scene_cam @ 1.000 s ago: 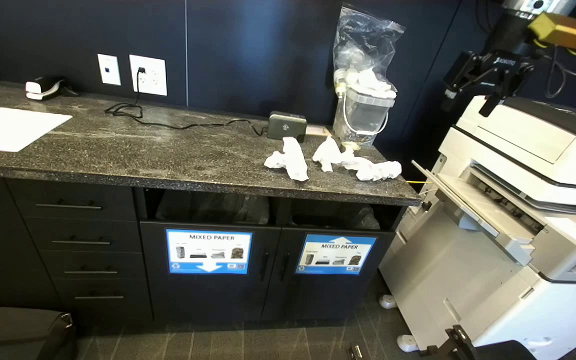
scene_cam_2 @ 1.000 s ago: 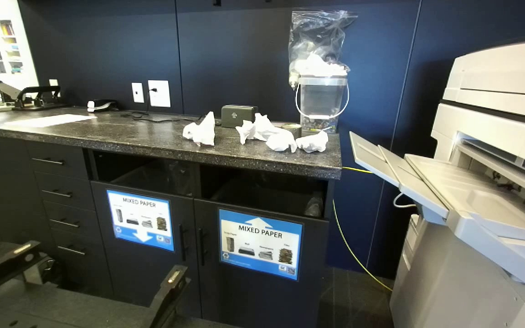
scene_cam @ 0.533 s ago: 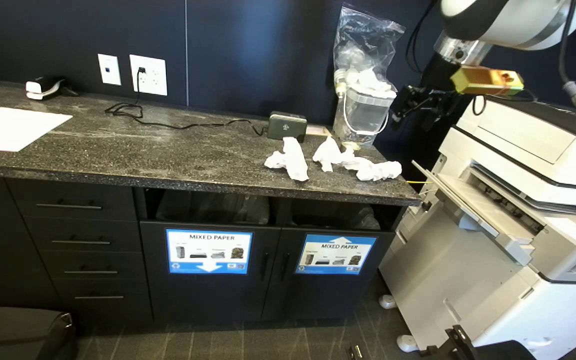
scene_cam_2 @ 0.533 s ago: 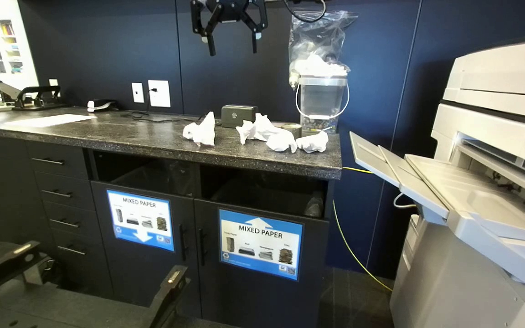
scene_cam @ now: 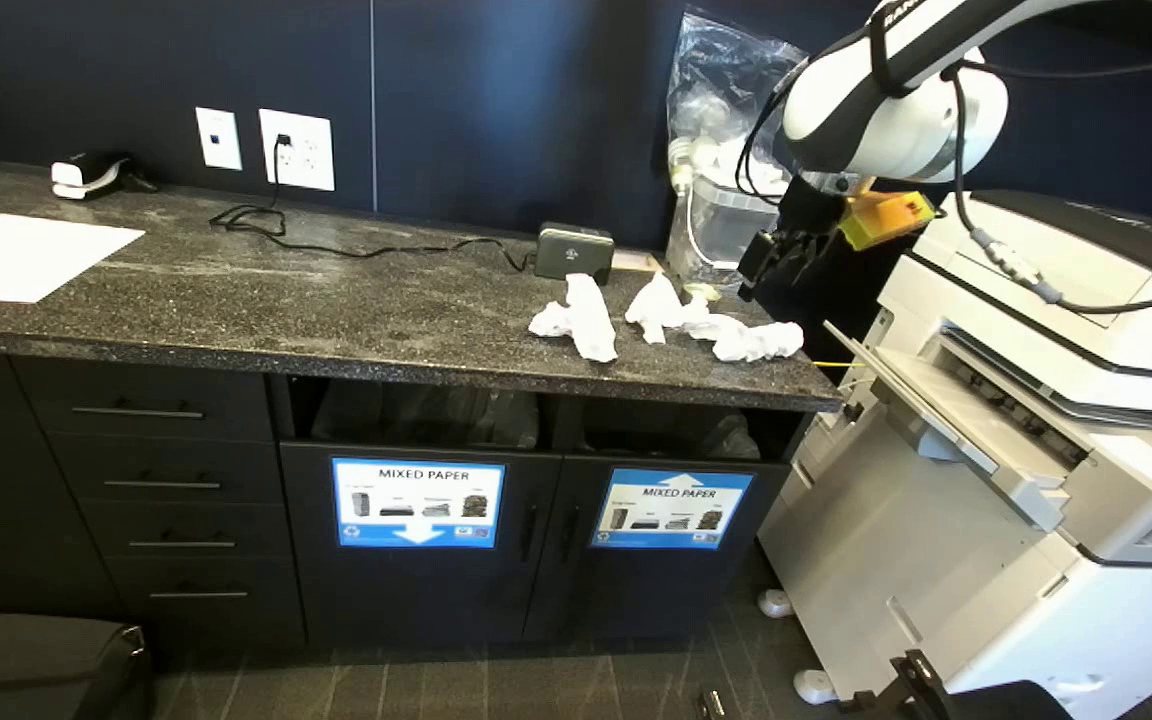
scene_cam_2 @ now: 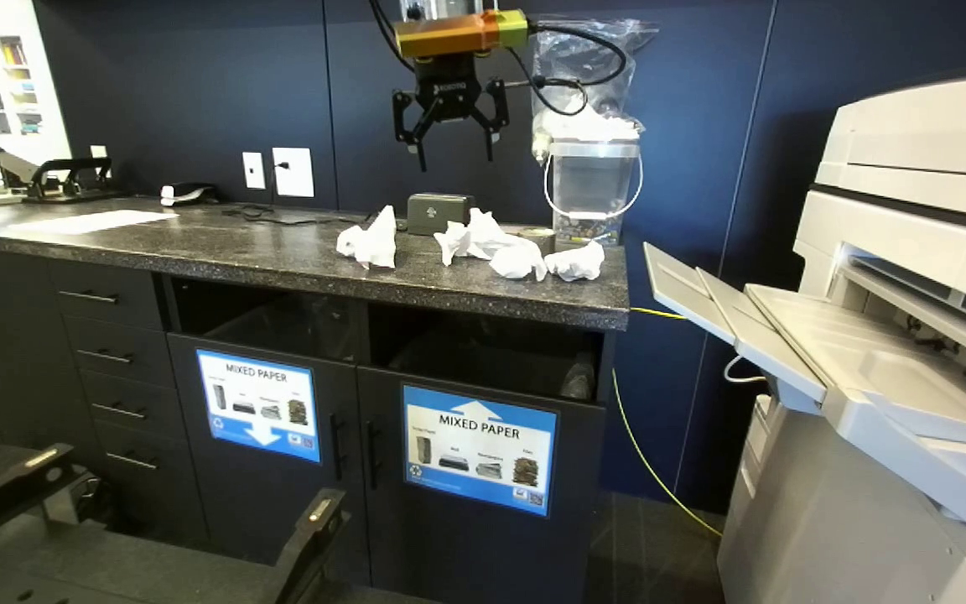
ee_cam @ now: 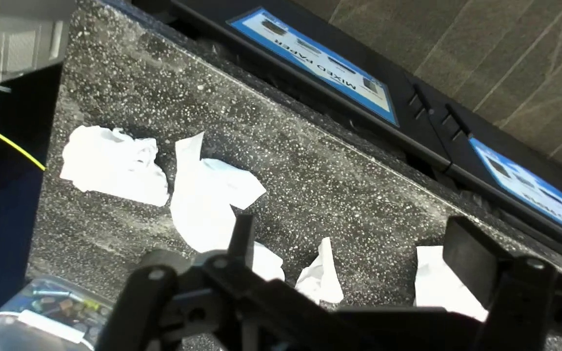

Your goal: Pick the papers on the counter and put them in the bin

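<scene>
Several crumpled white papers [scene_cam_2: 370,241] lie near the right end of the dark speckled counter [scene_cam_2: 265,252], a lone wad on the left and the others bunched beside it. My gripper [scene_cam_2: 456,161] hangs above the back of the counter in an exterior view, pointing down and open, touching no paper. In the wrist view its fingers stand wide apart, with a small piece of paper [ee_cam: 322,278] showing between them and another paper [ee_cam: 439,285] partly behind the right finger. The bin sits under the counter, behind the dark openings [scene_cam_2: 483,348] above the MIXED PAPER labels; its inside is mostly hidden.
A clear bucket [scene_cam_2: 596,180] topped with a plastic bag [scene_cam_2: 592,67] stands at the back corner, close to the arm. A dark box [scene_cam_2: 439,214] with a cord sits behind the papers. A flat white sheet [scene_cam: 26,258] lies far left; a large printer [scene_cam: 1056,300] stands right.
My arm has swung in from above the printer towards the counter and come lower, so the gripper now shows in both exterior views. The papers have stayed in place.
</scene>
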`<move>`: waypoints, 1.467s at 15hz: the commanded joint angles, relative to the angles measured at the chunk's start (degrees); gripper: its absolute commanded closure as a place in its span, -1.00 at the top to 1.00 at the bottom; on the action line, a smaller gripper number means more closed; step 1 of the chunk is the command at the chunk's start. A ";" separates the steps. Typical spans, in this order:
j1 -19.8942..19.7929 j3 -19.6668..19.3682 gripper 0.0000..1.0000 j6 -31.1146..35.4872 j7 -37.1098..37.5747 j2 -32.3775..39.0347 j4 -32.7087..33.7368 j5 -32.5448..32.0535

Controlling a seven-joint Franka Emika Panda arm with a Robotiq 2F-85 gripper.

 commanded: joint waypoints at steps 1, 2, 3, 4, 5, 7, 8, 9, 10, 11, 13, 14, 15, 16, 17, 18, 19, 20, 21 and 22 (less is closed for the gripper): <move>-3.36 2.05 1.00 -0.55 -7.25 9.90 10.76 -0.37; -4.09 2.48 1.00 -0.58 -8.62 12.36 13.08 -0.53; -4.82 2.98 1.00 -0.79 -9.87 14.81 15.50 -0.56; -5.37 3.40 1.00 -1.14 -10.64 17.09 17.84 -0.71; -5.79 3.79 1.00 -1.05 -11.42 19.25 19.68 -1.03; -6.44 4.22 1.00 -1.05 -12.65 23.06 23.28 -1.95; -6.58 4.28 1.00 -1.09 -13.11 24.67 24.89 -2.55; -6.74 4.36 1.00 -1.20 -13.59 26.29 26.73 -3.23; -6.87 4.42 1.00 -1.48 -13.92 27.75 28.47 -3.80; -6.66 4.13 1.00 -1.15 -14.01 29.12 29.84 -4.82; -6.22 3.38 1.00 -1.35 -14.03 31.54 33.24 -6.97; -6.16 3.23 1.00 -1.39 -14.15 32.59 34.74 -7.88; -6.19 3.15 1.00 -1.52 -14.25 33.62 36.15 -8.67; -6.54 3.39 1.00 -1.90 -14.65 34.64 37.61 -8.89; -6.80 3.54 1.00 -2.24 -15.02 35.70 38.83 -8.95; -6.86 3.45 1.00 -2.63 -15.15 36.63 39.92 -9.19; -7.20 3.61 1.00 -3.24 -15.59 37.59 41.11 -9.07; -7.40 3.64 1.00 -3.72 -15.84 38.43 42.12 -8.97; -7.53 3.60 1.00 -4.15 -16.06 39.24 43.04 -8.90; -7.78 3.65 1.00 -4.54 -16.41 39.97 44.02 -8.77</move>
